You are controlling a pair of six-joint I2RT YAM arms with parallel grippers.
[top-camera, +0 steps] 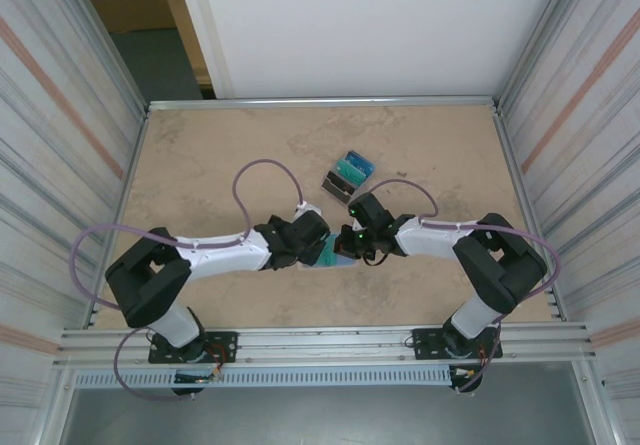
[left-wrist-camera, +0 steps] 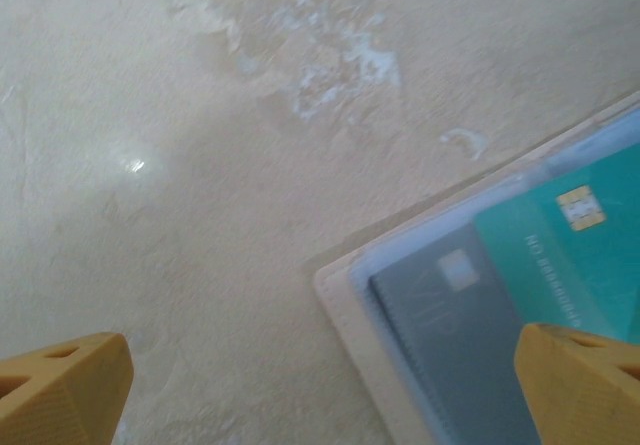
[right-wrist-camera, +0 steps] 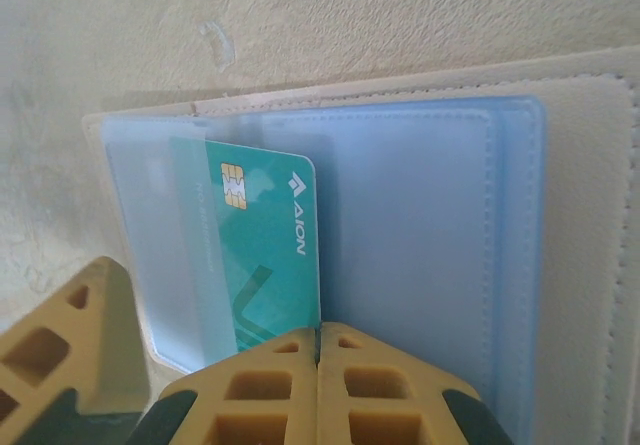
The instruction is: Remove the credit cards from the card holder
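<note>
Card holder (top-camera: 335, 256) lies open on the surface (top-camera: 200, 165), between the two arms. Pale blue sleeves face up.

Right gripper (right-wrist-camera: 318, 365): fingers clenched together on the lower edge of the teal card (right-wrist-camera: 265, 255), which sits partly in a sleeve.

Left gripper (left-wrist-camera: 320, 395): fingers spread wide, released, one over the holder beside the grey card (left-wrist-camera: 460, 335).

Card pile (top-camera: 348, 175) lies apart, farther back.

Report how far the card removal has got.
Done: a pile of cards lies on the table, apart from the card holder. In hand: the right gripper looks shut on a teal card in the open holder's clear sleeve. Left: that teal card and a dark grey card are not yet out.
</note>
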